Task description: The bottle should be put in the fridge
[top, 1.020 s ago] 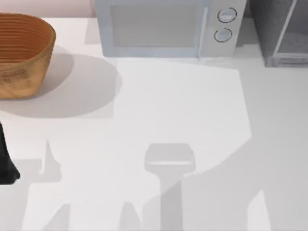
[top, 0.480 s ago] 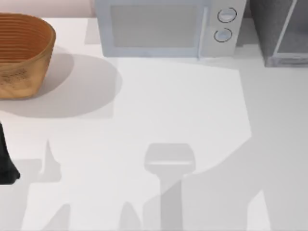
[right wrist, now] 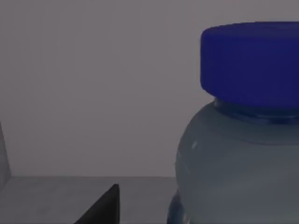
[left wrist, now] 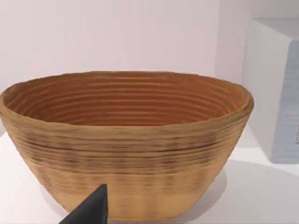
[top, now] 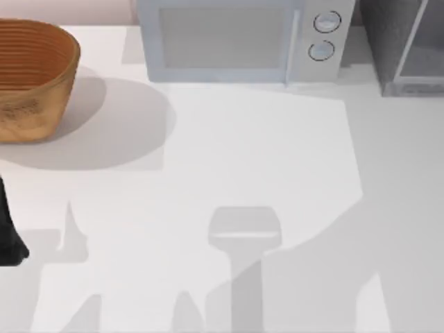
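Looking from the right wrist camera, the bottle is very close. It has a round blue cap on top and a clear body under it. It stands upright. One dark finger tip of the right gripper pokes up beside it, not touching it. I cannot tell if the right fingers are spread or pressed together. Behind the bottle there is a dim grey wall and a grey floor, like the inside of a box.

From the left wrist camera, one dark finger tip of the left gripper shows in front of a brown woven basket. I cannot tell how the left fingers are set either. The basket sits on the white table.

From above, a dark bit of the left arm sits at the left edge of the table, nearer than the basket. Farther back stands the white microwave with two round knobs. The dark grey fridge is in the far right corner, just beside the microwave.
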Controlling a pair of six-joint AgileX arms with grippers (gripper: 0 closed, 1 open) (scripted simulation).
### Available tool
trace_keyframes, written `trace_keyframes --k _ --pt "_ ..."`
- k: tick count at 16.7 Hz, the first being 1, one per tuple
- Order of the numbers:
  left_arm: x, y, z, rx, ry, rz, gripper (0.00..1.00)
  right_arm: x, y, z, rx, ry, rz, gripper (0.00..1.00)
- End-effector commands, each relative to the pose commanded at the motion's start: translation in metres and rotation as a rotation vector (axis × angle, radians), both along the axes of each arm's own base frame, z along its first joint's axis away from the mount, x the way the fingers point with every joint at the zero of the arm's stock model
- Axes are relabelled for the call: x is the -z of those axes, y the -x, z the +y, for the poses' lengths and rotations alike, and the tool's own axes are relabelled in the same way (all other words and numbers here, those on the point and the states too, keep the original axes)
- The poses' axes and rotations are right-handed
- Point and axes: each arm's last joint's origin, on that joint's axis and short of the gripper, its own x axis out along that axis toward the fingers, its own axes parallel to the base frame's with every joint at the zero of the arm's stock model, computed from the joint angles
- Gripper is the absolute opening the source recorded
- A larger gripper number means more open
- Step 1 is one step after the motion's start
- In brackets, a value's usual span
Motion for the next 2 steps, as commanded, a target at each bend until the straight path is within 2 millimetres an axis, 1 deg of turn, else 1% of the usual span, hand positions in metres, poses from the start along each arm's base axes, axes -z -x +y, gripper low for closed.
trace_keyframes --k 2 --pt "0.0000 0.0000 0.0000 0.000 0.000 0.000 1.00 0.0000 0.0000 0.0000 0.000 0.000 0.000 1.00"
